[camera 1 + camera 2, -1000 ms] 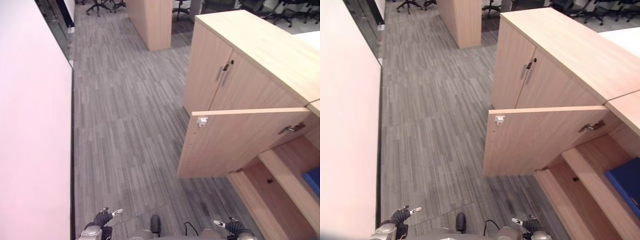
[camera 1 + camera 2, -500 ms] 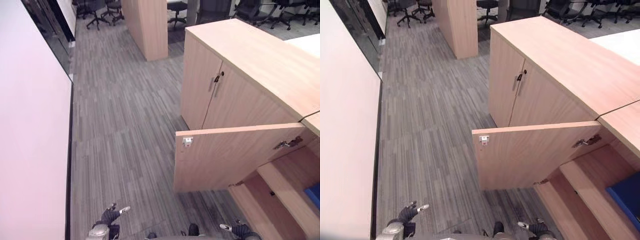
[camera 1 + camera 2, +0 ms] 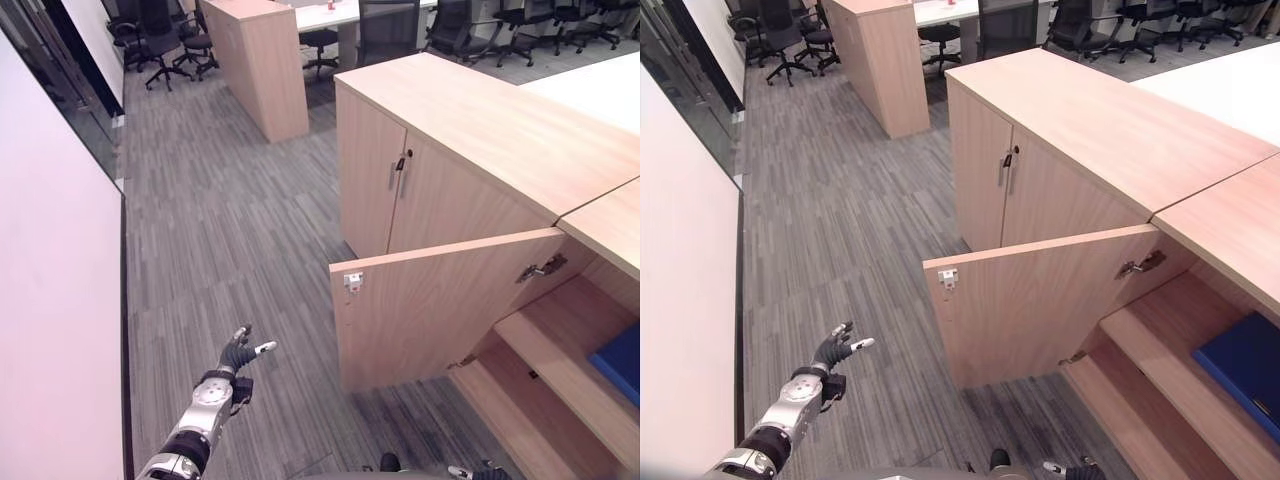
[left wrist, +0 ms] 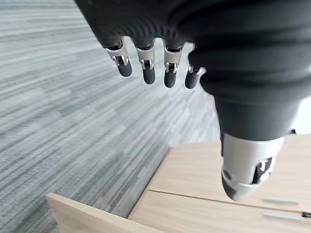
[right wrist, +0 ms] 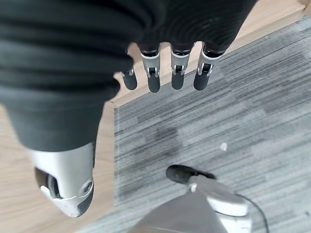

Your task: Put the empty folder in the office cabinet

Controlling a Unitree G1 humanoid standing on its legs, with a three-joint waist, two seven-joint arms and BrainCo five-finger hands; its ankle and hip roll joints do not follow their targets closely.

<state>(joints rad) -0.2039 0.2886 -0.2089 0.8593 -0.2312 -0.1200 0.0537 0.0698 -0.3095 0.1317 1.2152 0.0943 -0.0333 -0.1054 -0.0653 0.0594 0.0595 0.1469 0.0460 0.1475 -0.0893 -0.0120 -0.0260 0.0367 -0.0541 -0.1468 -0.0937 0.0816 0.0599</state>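
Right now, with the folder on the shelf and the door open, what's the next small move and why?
Probably swing the left hand toward the open cabinet door to push it shut. The blue folder already lies on the shelf inside the cabinet, both hands hold nothing, and the left hand hangs raised over the carpet with relaxed fingers, apart from the door. The right hand shows low by the floor.
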